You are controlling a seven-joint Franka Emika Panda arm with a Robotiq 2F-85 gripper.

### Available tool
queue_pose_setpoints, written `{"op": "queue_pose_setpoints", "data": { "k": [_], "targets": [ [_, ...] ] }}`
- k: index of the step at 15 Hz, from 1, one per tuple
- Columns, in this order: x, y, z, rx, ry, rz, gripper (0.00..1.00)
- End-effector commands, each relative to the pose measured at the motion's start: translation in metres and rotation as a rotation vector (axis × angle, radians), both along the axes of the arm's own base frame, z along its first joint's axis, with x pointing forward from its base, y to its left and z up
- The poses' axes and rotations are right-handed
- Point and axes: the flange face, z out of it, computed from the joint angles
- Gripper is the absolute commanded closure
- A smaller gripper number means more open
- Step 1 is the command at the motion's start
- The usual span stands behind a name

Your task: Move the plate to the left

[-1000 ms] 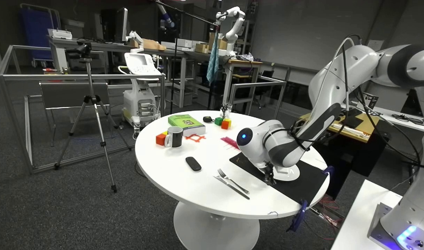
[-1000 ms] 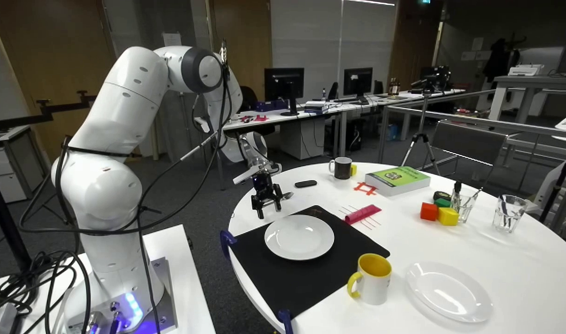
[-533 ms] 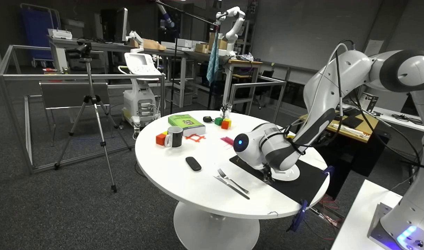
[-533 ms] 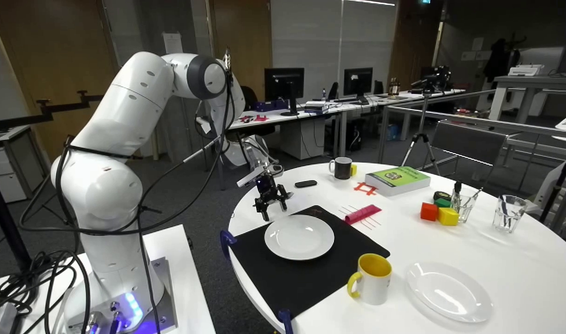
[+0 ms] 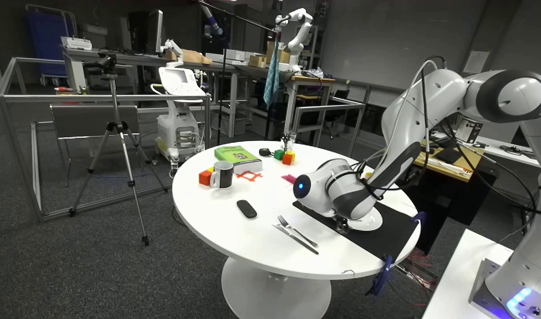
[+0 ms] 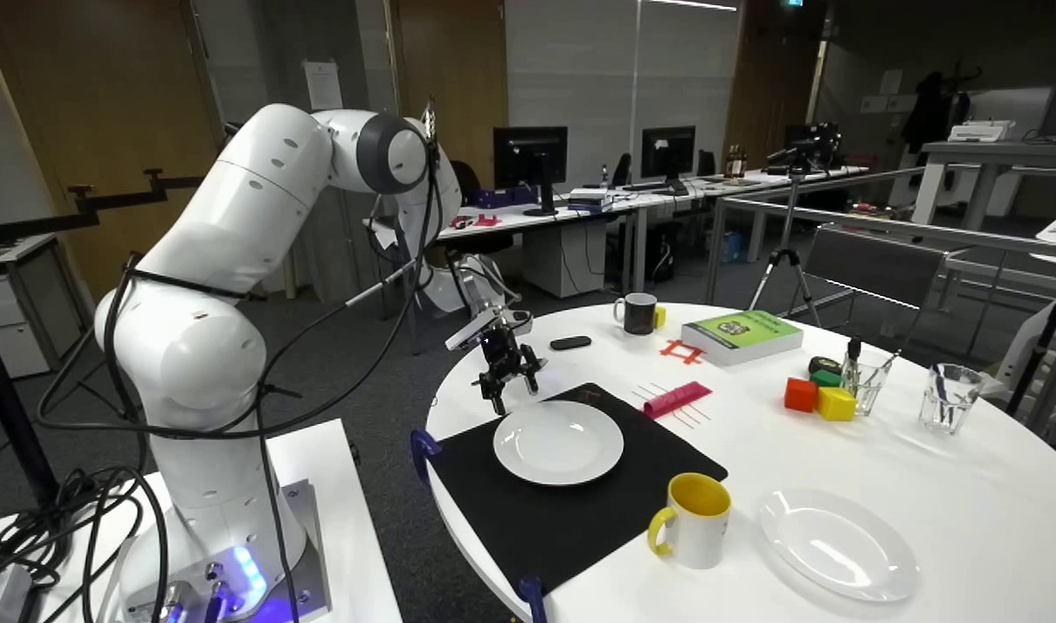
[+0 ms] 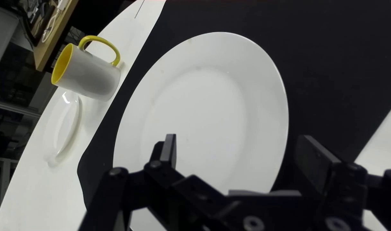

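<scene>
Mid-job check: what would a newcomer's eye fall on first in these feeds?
Probably the big white arm, stretched over the round table with its open tool near the rim of the white plate on the black placemat. Next, the yellow-handled mug standing between that placemat and a second plate. The green book, on the table's side away from the arm, stands out in both exterior views.

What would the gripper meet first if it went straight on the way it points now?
Most likely the white plate on the black placemat: in the wrist view, one finger of the open gripper shows against the plate, the other against the placemat beyond its rim. Depth is unclear.
</scene>
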Motion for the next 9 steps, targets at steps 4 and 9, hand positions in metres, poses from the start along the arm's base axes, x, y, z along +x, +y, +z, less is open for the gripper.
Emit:
{"op": "queue_pose_setpoints", "data": {
  "k": [4,9],
  "targets": [
    [0.002,0.014,-0.006,-0.04,-0.055,-0.008,0.0],
    [-0.002,0.018,-0.013,-0.045,-0.103,-0.016,0.0]
  ]
}}
